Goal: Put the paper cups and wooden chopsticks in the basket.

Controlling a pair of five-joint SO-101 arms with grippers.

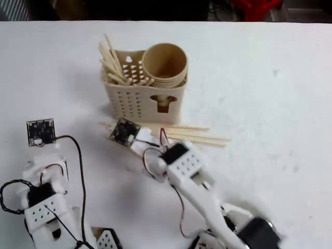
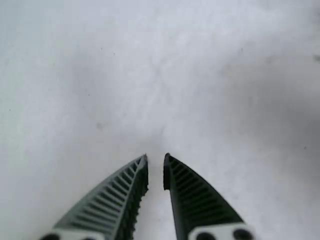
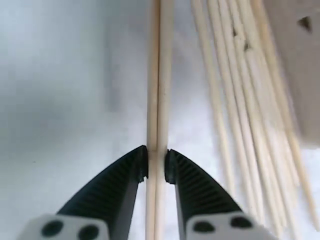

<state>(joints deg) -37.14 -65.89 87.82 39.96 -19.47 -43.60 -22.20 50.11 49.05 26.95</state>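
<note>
Right tool (image 3: 156,161) was clenched on a pair of wooden chopsticks (image 3: 159,75), both sticks pinched side by side between the black ridged jaws, low over the white worktop (image 1: 270,78). Left tool (image 2: 155,165) hung over bare worktop well apart from the basket (image 1: 129,104), jaws all but closed with nothing in them.

Paper cups (image 1: 165,61) sat nested in one side of the basket. A bunch of slanted chopsticks (image 1: 111,59) stood in the other side. Loose chopsticks (image 3: 240,100) lay flat just in front of the basket, right beside the gripped pair.

Risks, as I judged them:
- The grip looked closer to one end than the middle, so the long free end could droop or swing on the lift.
- The sticks are thin and smooth, so one of the pair could slide out.
- The neighbouring sticks are close enough to get dragged or scattered.
- The basket is near and crowded, so the tips could catch its rim or the cups.

Materials:
- Chopsticks are pale bare wood, straight and slender.
- Basket is beige plastic with hole-punched walls and a handle cutout.
- Cups are tan paper with round rolled rims.
- Worktop is matte white.
</note>
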